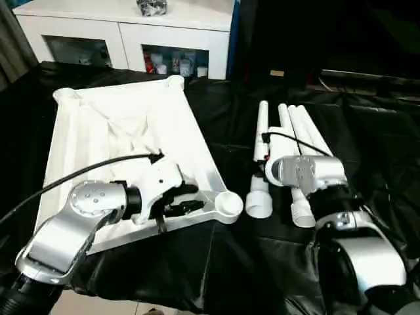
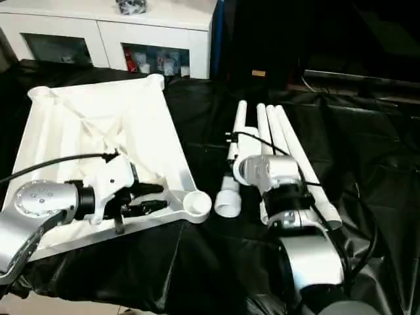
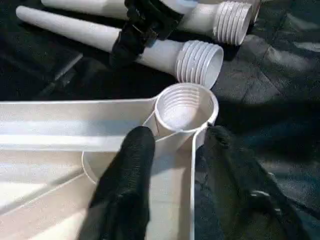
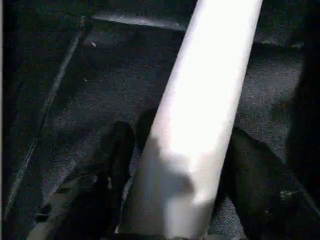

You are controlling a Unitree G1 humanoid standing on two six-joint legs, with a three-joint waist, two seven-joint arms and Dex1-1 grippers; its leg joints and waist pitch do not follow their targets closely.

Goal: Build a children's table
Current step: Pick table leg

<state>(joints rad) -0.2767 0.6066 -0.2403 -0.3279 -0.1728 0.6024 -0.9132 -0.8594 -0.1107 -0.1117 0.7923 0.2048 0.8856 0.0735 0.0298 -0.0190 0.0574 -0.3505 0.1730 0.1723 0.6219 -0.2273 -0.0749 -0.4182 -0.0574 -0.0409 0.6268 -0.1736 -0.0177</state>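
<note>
The white tabletop (image 1: 131, 125) lies upside down on the left, ribs up, with a round corner socket (image 3: 182, 107) at its near right corner. My left gripper (image 3: 179, 135) is open just behind that socket, one finger inside the tabletop's rim and one outside. Several white legs (image 1: 298, 131) lie side by side on the right. The leftmost leg (image 4: 210, 90) runs between the fingers of my right gripper (image 4: 182, 135), which stands open close around it. Its threaded end (image 3: 200, 62) points toward the near edge of the work surface.
A black cloth (image 1: 230, 262) covers the work surface. A white cabinet (image 1: 131, 33) with glass doors stands behind the tabletop. A black cable (image 1: 79, 174) runs from my left forearm over the tabletop.
</note>
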